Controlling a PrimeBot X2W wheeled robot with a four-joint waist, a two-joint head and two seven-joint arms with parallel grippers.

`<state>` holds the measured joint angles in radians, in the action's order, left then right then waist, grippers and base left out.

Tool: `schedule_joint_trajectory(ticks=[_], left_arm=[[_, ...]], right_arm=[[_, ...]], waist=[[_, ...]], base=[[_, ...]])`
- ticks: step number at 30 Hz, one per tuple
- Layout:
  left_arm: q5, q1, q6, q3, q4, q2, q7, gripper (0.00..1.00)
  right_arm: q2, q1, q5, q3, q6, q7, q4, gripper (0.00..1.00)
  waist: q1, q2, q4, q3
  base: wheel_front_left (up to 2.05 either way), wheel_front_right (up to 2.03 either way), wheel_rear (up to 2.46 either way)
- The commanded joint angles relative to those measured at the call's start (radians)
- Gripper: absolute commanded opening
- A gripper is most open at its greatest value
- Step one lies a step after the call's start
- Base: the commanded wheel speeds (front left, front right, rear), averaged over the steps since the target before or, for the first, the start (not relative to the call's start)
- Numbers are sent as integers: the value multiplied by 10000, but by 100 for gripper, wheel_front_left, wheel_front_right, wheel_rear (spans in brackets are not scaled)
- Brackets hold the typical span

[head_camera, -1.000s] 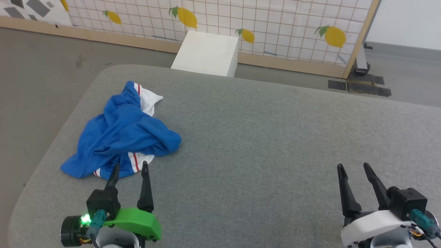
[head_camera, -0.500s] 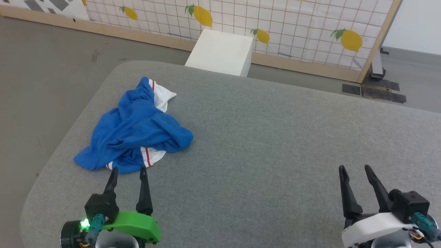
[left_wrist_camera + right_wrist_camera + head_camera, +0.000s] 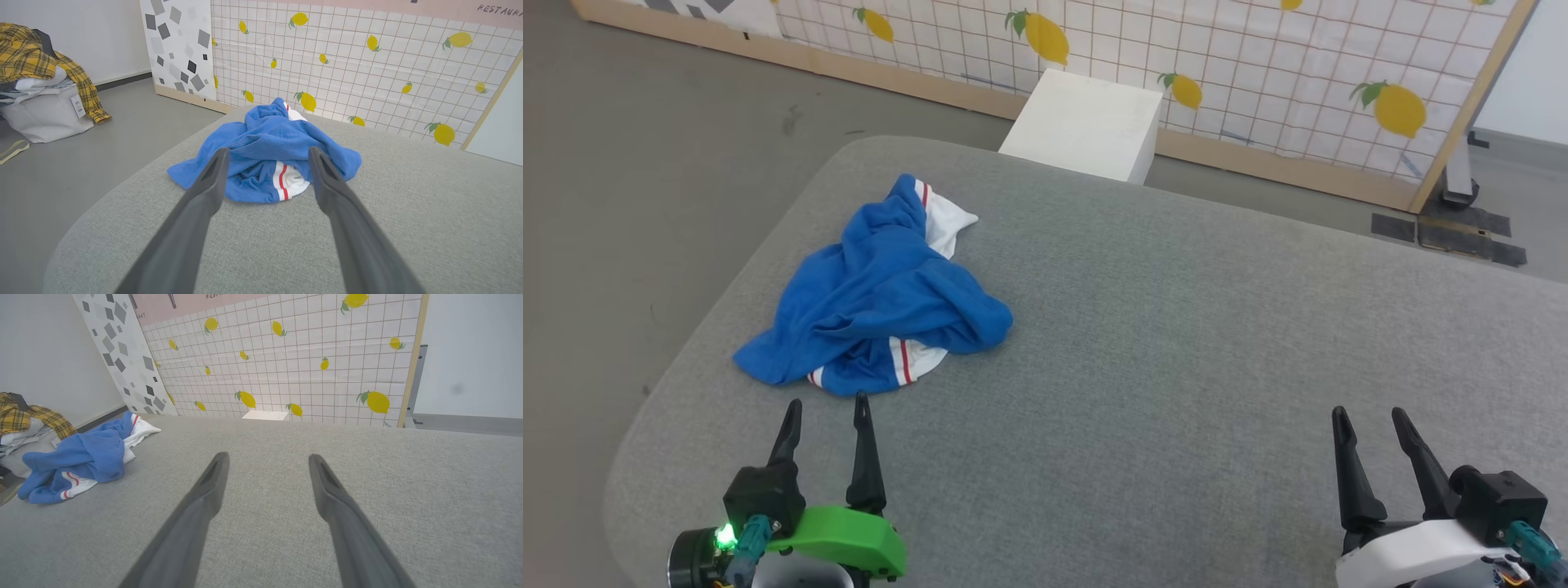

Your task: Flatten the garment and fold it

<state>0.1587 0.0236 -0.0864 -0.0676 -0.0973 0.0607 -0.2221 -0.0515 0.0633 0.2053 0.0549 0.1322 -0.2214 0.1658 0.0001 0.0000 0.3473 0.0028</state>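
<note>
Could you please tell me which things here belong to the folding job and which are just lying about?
For the job: crumpled blue garment on the grey table; left end effector and right end effector, both open and empty.
Lying about: white box; lemon-print screen; plaid clothes pile; white bag.

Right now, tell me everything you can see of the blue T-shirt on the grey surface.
The T-shirt is royal-blue soft knit with white parts bearing red stripes. It lies crumpled in a heap on the left side of the grey fabric-covered table. The open left gripper points its fingers at the shirt's near edge without touching.
</note>
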Motion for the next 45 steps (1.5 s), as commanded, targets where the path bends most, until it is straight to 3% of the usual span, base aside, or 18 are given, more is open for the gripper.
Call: schedule_joint_trajectory(ticks=[1,11,22,29,34,37,45], left_arm=[[72,170,-104,-24,-82,53,-157,100],[205,260,-195,-93,-206,74,-396,100],[274,203,-110,-104,-275,80,-383,100],[792,-1727,360,66,-970,344,201,100],[1386,-3850,762,309,-2407,618,1185,100],[1764,-5242,907,458,-3751,888,2409,100],[2562,-7586,571,715,-6602,1268,6105,100]], right_arm=[[11,112,157,38,-14,-166,97,100],[13,228,360,25,-15,-404,307,100],[13,237,325,-12,-15,-404,293,100],[13,47,106,-35,-15,-340,192,100],[13,-180,-216,-37,-15,-30,-191,100],[13,-344,-476,-29,-15,261,-568,100],[13,-519,-1020,232,-15,877,-1557,100]], waist=[[-1,0,172,-9],[-1,0,620,-31],[-1,0,607,63],[-1,0,478,435],[-1,0,75,1058],[-1,0,-313,1598],[-1,0,-1245,2864]], base=[[0,0,0],[0,0,0],[0,0,0],[0,0,0],[0,0,0],[0,0,0],[0,0,0]])
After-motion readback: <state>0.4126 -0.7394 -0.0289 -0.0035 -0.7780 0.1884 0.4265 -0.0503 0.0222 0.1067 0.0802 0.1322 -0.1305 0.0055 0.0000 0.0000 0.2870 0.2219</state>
